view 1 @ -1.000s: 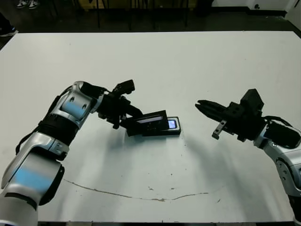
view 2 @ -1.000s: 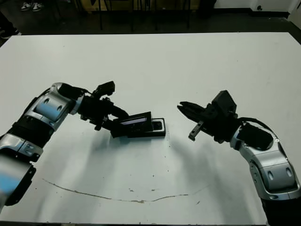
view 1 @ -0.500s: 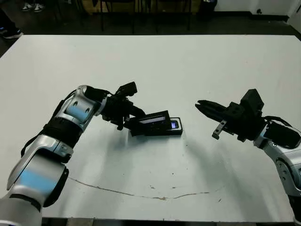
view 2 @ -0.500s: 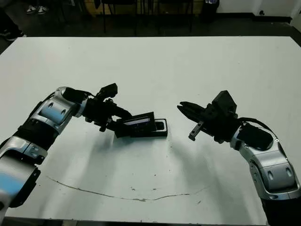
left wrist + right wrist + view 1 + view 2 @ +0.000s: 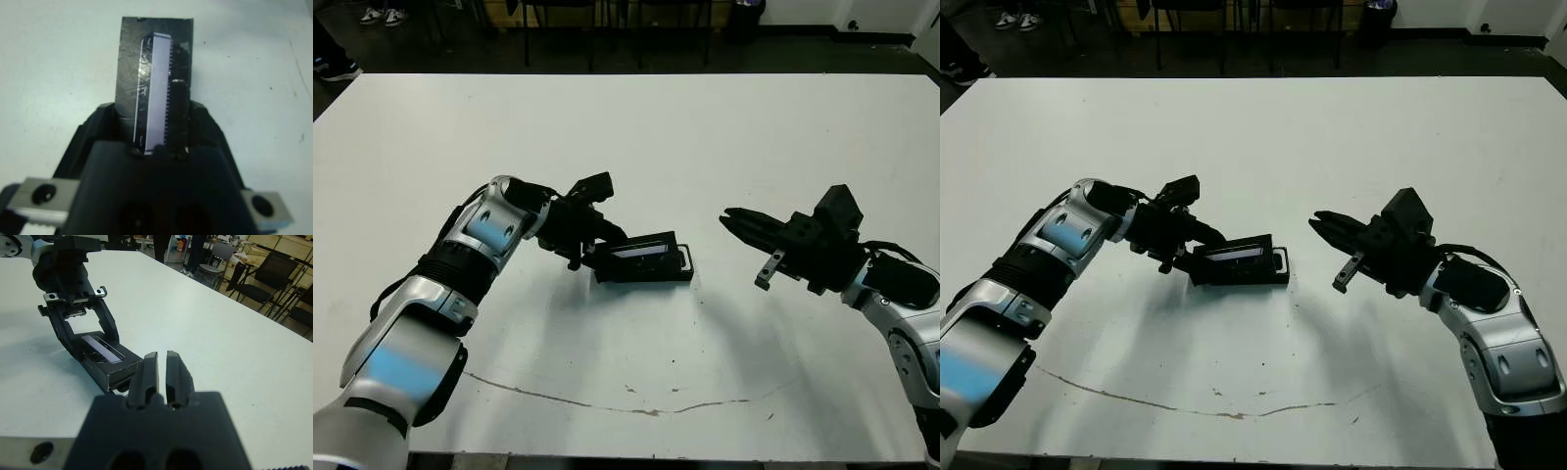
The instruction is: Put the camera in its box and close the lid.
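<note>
Near edge of white table (image 5: pixel 636 382): scuffed brown line. R gripper (image 5: pixel 736 218) off to right, fingers pressed together, holding nothing, well clear of box (image 5: pixel 685 262). Mid-table: L gripper (image 5: pixel 597 257) pinching lid (image 5: pixel 641 257), lid tilted low over box, not flush. Camera partly hidden beneath. Chairs beyond far edge.

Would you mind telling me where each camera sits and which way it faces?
Head views: a stereo pair looks forward and down at the table, with both arms in shot.
Left wrist view: looks along the left gripper at the lid it grips.
Right wrist view: looks along the right gripper across the table toward chairs beyond.
Shared: the lid, and the left gripper holding it, show in every view.
</note>
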`<control>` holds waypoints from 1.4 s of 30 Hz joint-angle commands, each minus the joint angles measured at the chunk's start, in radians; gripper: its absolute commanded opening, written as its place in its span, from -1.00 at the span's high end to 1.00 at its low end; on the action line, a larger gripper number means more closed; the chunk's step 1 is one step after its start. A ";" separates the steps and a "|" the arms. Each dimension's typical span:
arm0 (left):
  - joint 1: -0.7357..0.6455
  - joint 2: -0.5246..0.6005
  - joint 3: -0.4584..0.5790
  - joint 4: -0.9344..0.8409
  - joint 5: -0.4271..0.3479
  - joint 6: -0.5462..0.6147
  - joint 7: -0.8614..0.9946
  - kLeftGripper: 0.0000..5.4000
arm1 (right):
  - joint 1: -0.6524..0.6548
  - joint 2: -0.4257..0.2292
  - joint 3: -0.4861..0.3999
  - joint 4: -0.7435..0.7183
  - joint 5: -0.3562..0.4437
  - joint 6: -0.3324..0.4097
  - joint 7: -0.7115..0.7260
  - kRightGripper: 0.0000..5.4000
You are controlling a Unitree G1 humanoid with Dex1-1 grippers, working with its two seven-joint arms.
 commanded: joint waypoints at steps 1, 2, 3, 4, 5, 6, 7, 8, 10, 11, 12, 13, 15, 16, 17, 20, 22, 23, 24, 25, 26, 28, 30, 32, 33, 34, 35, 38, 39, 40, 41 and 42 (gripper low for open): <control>0.089 -0.037 -0.071 0.055 0.053 0.049 0.008 0.05 | 0.012 -0.003 0.002 0.009 -0.008 0.008 -0.003 1.00; 0.087 -0.040 -0.071 0.058 0.054 0.050 0.010 0.05 | 0.012 -0.001 0.002 0.011 -0.009 0.003 -0.004 1.00; 0.082 -0.047 -0.071 0.067 0.054 0.054 0.013 0.05 | 0.012 0.001 0.002 0.014 -0.009 -0.001 -0.003 1.00; 0.078 -0.053 -0.073 0.076 0.057 0.049 0.016 0.05 | 0.011 0.001 0.002 0.013 -0.008 0.004 -0.005 1.00; 0.073 -0.061 -0.075 0.086 0.059 0.054 0.020 0.05 | 0.010 0.001 0.003 0.012 -0.009 0.007 -0.007 1.00; 0.069 -0.069 -0.075 0.096 0.059 0.059 0.025 0.05 | 0.010 0.003 0.002 0.013 -0.008 0.005 -0.008 1.00; 0.066 -0.075 -0.075 0.103 0.059 0.062 0.029 0.05 | 0.010 0.005 0.001 0.014 -0.006 0.003 -0.008 1.00; 0.061 -0.086 -0.070 0.118 0.053 0.076 0.030 0.05 | 0.010 0.006 -0.001 0.016 -0.003 0.002 -0.007 1.00; 0.061 -0.099 -0.066 0.134 0.051 0.067 0.037 0.05 | 0.010 0.008 -0.004 0.018 0.006 0.005 -0.005 1.00; 0.062 -0.105 -0.065 0.140 0.052 0.058 0.044 0.05 | 0.012 0.009 -0.007 0.017 0.008 0.006 -0.006 1.00; 0.063 -0.110 -0.063 0.144 0.052 0.051 0.049 0.05 | 0.014 0.010 -0.009 0.016 0.010 0.004 -0.007 1.00; 0.065 -0.115 -0.062 0.144 0.051 0.047 0.055 0.05 | 0.016 0.011 -0.010 0.013 0.011 0.004 -0.008 1.00; 0.068 -0.123 -0.066 0.136 0.056 0.055 0.070 0.05 | 0.017 0.013 -0.013 0.009 0.014 0.006 -0.010 1.00; 0.065 -0.128 -0.071 0.137 0.058 0.065 0.075 0.05 | 0.017 0.014 -0.014 0.009 0.016 0.005 -0.010 1.00; 0.062 -0.133 -0.073 0.140 0.060 0.073 0.077 0.05 | 0.016 0.015 -0.015 0.010 0.017 0.002 -0.009 1.00; 0.057 -0.156 -0.070 0.163 0.058 0.079 0.083 0.05 | 0.015 0.016 -0.015 0.010 0.017 0.004 -0.010 1.00; 0.052 -0.171 -0.068 0.179 0.061 0.085 0.087 0.05 | 0.016 0.015 -0.016 0.006 0.016 0.013 -0.014 1.00; 0.047 -0.177 -0.071 0.186 0.064 0.091 0.087 0.05 | 0.017 0.015 -0.016 0.004 0.014 0.014 -0.018 1.00; 0.043 -0.183 -0.072 0.196 0.065 0.094 0.084 0.05 | 0.019 0.013 -0.016 0.001 0.009 0.011 -0.020 1.00; 0.043 -0.189 -0.073 0.203 0.066 0.087 0.083 0.05 | 0.021 0.012 -0.017 0.001 0.009 0.009 -0.019 1.00; 0.044 -0.193 -0.076 0.205 0.070 0.072 0.083 0.05 | 0.022 0.011 -0.019 0.001 0.008 0.008 -0.019 1.00; 0.044 -0.199 -0.084 0.204 0.083 0.060 0.088 0.05 | 0.024 0.011 -0.022 0.005 0.008 0.000 -0.016 1.00; 0.041 -0.205 -0.088 0.205 0.095 0.064 0.091 0.05 | 0.025 0.011 -0.023 0.003 0.008 0.004 -0.018 1.00; 0.040 -0.208 -0.089 0.207 0.103 0.051 0.087 0.05 | 0.026 0.008 -0.023 -0.003 0.008 0.014 -0.021 1.00; 0.039 -0.208 -0.087 0.210 0.104 0.044 0.083 0.05 | 0.026 0.009 -0.023 -0.005 0.009 0.018 -0.022 1.00; 0.037 -0.208 -0.084 0.216 0.103 0.038 0.079 0.05 | 0.026 0.009 -0.024 -0.006 0.010 0.020 -0.023 1.00; 0.035 -0.207 -0.081 0.221 0.103 0.037 0.073 0.05 | 0.026 0.009 -0.024 -0.007 0.011 0.020 -0.023 1.00; 0.026 -0.197 -0.079 0.222 0.103 0.067 0.061 0.05 | 0.027 0.010 -0.024 -0.004 0.012 0.011 -0.019 1.00; 0.024 -0.192 -0.080 0.218 0.106 0.069 0.061 0.05 | 0.027 0.010 -0.024 -0.005 0.012 0.010 -0.020 1.00; 0.022 -0.188 -0.081 0.217 0.110 0.070 0.060 0.05 | 0.027 0.010 -0.025 -0.006 0.014 0.012 -0.020 1.00; 0.022 -0.184 -0.079 0.216 0.111 0.068 0.060 0.05 | 0.027 0.012 -0.027 -0.007 0.020 0.019 -0.020 1.00; 0.023 -0.180 -0.077 0.215 0.111 0.064 0.058 0.05 | 0.027 0.012 -0.029 -0.008 0.024 0.023 -0.019 1.00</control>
